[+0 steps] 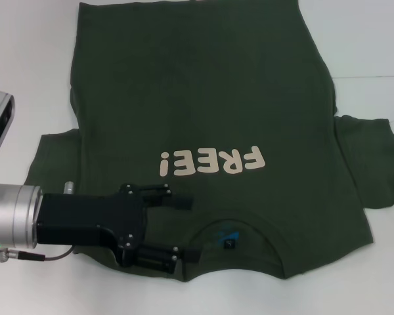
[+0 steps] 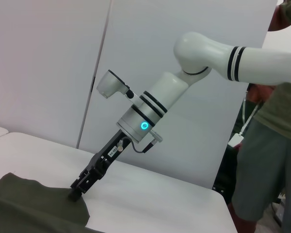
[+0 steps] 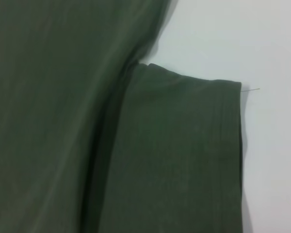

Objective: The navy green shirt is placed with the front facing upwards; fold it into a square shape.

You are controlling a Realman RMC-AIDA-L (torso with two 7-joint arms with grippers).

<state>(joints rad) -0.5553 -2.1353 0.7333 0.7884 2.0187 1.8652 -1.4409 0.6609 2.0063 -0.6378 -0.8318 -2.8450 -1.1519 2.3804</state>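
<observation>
Left tool [image 1: 187, 226] spread over shirt [image 1: 203, 111].

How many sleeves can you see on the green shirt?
2. One sleeve of the navy green shirt lies on the robot's left; the other sleeve lies on its right.

Silver wrist, black left end effector [image 1: 187, 226]; white black-banded right arm [image 2: 218, 53].

Shirt [image 1: 203, 118] lies on table [image 1: 26, 52], collar [image 1: 240, 239] nearest robot.
</observation>
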